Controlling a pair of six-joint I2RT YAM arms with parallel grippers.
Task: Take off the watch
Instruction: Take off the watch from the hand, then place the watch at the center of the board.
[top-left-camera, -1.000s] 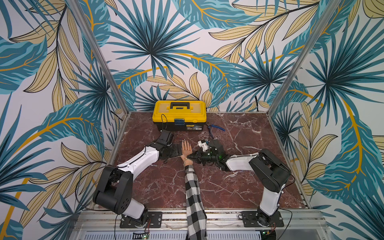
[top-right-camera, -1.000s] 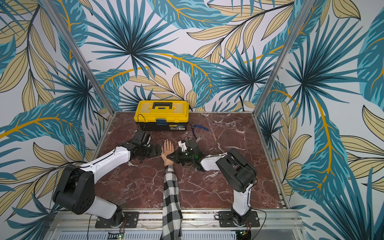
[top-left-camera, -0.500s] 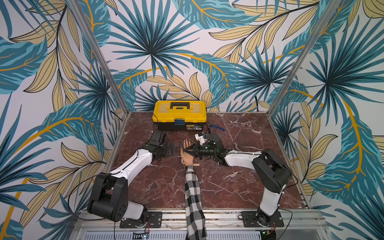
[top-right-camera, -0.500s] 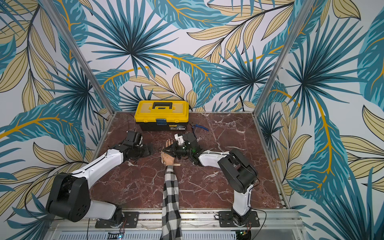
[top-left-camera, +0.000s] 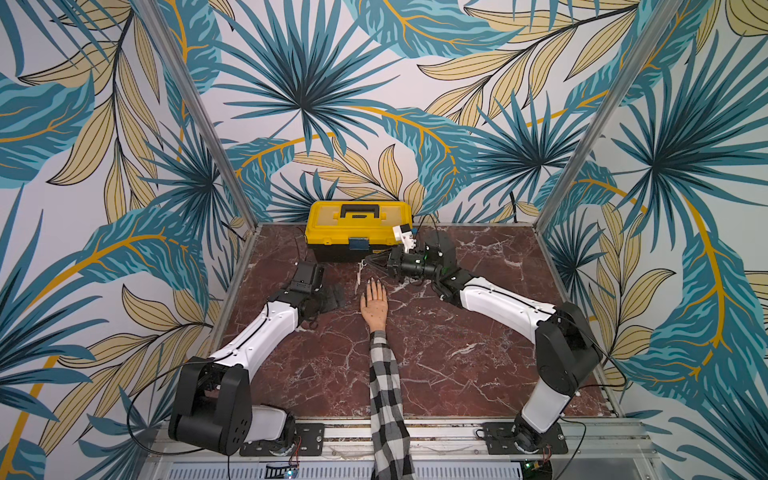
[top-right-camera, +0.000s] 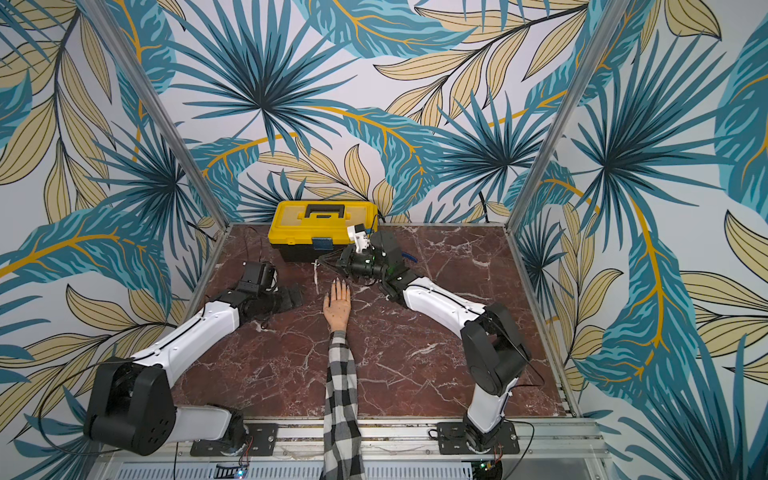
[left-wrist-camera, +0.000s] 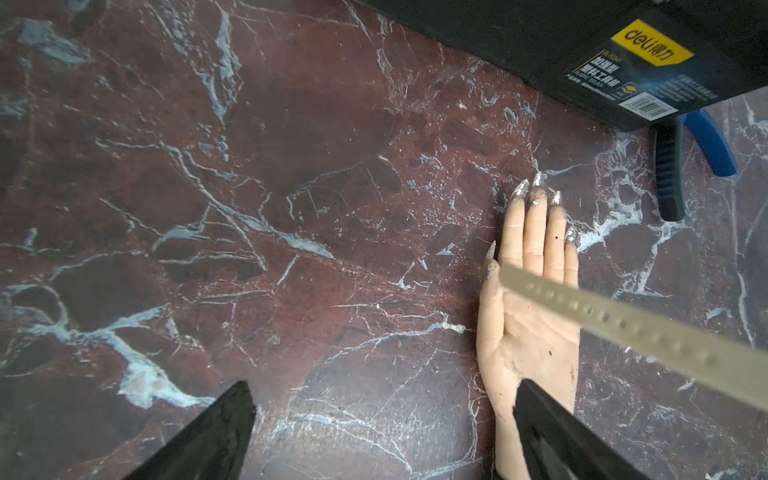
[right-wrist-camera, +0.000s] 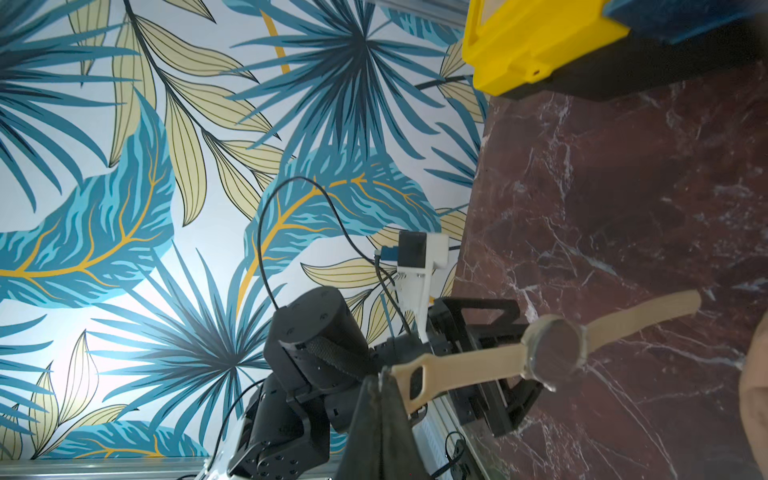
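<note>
Nearest to us, the checked sleeve of the mannequin arm runs up the middle of the marble table, ending in the mannequin hand, which lies palm up with a bare wrist. Just beside that hand, on its thumb side, we see the left gripper low over the table with its jaws spread wide and nothing between them; its wrist view shows marble and the edge of the hand beyond the gap.

Beyond the fingertips, the right gripper has its jaws clenched on the buckle end of the strap, and the watch hangs from that pinch in the air, between the hand and the yellow toolbox. We cannot tell whether the free end of the strap touches the marble. Farther back, the blue-handled pliers lie by the toolbox, untouched.

We judge the removal itself done: the watch is clear of the wrist and fingers, and the step in hand is carrying it away. The next move, as we read it, calls for lowering the watch onto bare marble clear of the hand and toolbox, then releasing gently so the dangling strap settles flat.
</note>
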